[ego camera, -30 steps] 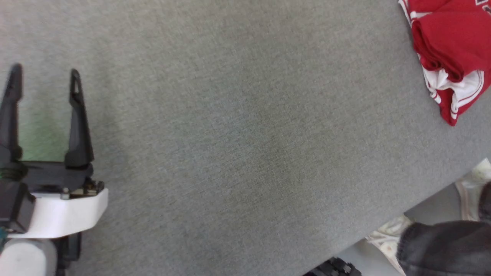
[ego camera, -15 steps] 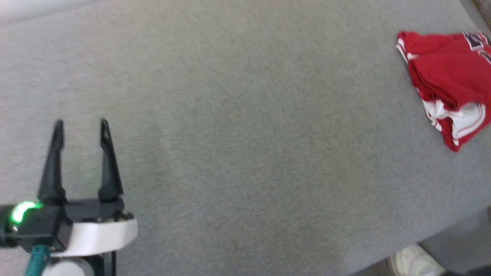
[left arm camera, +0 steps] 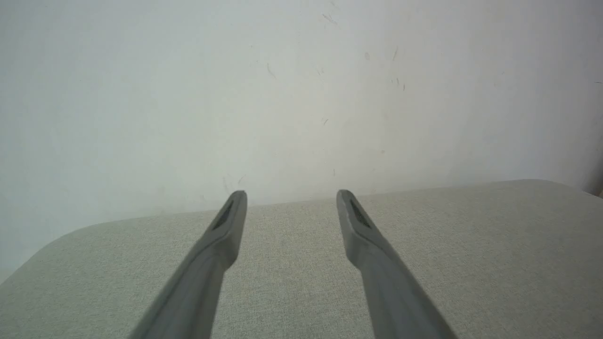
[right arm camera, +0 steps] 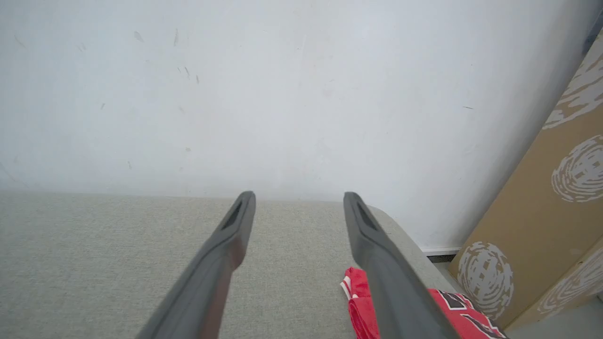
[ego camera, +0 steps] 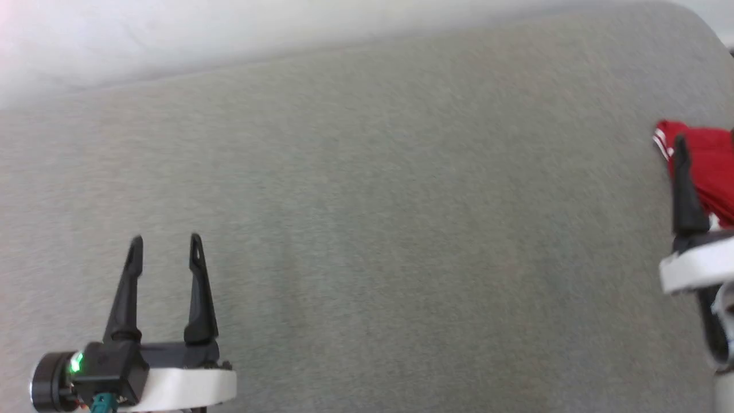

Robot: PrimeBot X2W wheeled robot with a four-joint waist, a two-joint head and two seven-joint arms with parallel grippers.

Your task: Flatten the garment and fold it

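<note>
Grey cloth-covered table (ego camera: 367, 201) before a white wall (left arm camera: 301, 70), head view since swung upward: the garment (ego camera: 711, 163) lies folded on it, right gripper (right arm camera: 299, 197) newly seen just beside the garment, left gripper (ego camera: 166, 242) well apart from it, both spread wide, holding nothing; flattening and folding done.

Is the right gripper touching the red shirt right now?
Cannot tell. In the right wrist view one finger of the right gripper crosses in front of the red shirt, hiding any gap or contact; the head view overlaps them too.
</note>
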